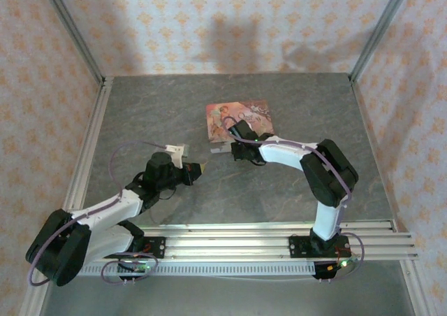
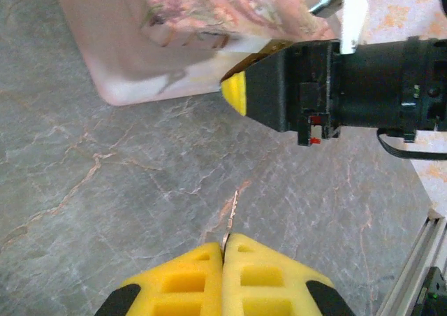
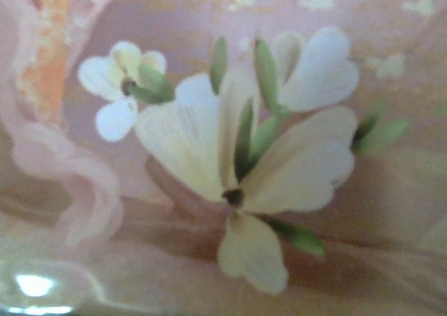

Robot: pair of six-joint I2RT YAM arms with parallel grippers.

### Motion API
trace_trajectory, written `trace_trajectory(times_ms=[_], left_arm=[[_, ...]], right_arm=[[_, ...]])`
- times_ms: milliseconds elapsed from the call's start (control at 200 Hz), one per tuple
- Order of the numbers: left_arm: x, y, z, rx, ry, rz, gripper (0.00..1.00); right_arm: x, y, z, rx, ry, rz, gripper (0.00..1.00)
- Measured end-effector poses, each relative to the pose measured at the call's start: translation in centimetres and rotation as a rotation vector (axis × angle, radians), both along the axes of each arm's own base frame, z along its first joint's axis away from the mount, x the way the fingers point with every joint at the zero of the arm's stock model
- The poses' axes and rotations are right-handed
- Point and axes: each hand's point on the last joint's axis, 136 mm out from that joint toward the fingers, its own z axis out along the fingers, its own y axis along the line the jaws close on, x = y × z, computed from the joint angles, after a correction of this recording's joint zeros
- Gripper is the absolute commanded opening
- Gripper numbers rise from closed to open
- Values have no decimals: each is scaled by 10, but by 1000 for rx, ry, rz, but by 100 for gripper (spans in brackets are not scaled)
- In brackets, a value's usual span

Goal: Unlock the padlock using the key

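My left gripper (image 1: 198,168) (image 2: 225,249) is shut on the key (image 2: 233,212), a thin metal blade that sticks out from between the yellow fingers above the grey table. My right gripper (image 1: 233,129) is at the near edge of the pink floral tin (image 1: 241,113) (image 2: 140,57). In the left wrist view one of its yellow fingertips (image 2: 236,94) rests against the tin's side, and I cannot tell how its jaws stand. The right wrist view looks closely at the tin's flower pattern (image 3: 237,155). The padlock is hidden.
Aluminium rails (image 1: 237,240) (image 2: 413,270) run along the table's near edge by the arm bases. Patterned walls with metal frame posts (image 1: 89,148) close in the left, back and right sides. Grey table (image 1: 293,183) lies between the grippers and the rails.
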Motion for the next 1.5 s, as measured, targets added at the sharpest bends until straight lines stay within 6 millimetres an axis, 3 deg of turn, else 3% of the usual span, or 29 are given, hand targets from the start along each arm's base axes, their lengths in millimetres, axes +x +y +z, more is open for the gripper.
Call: trace_trajectory(times_ms=[210, 420, 530, 851, 1501], left_arm=[[-9, -3, 22, 14, -99, -36, 0], [-11, -16, -4, 22, -19, -96, 0], [-10, -22, -8, -8, -16, -107, 0], [3, -30, 18, -104, -122, -97, 0], [-2, -31, 46, -133, -252, -113, 0]], right_arm=[[-14, 18, 20, 120, 47, 69, 0], [-29, 26, 35, 256, 114, 102, 0], [-35, 27, 41, 326, 157, 92, 0], [-35, 21, 67, 528, 251, -10, 0], [-42, 49, 118, 766, 398, -50, 0]])
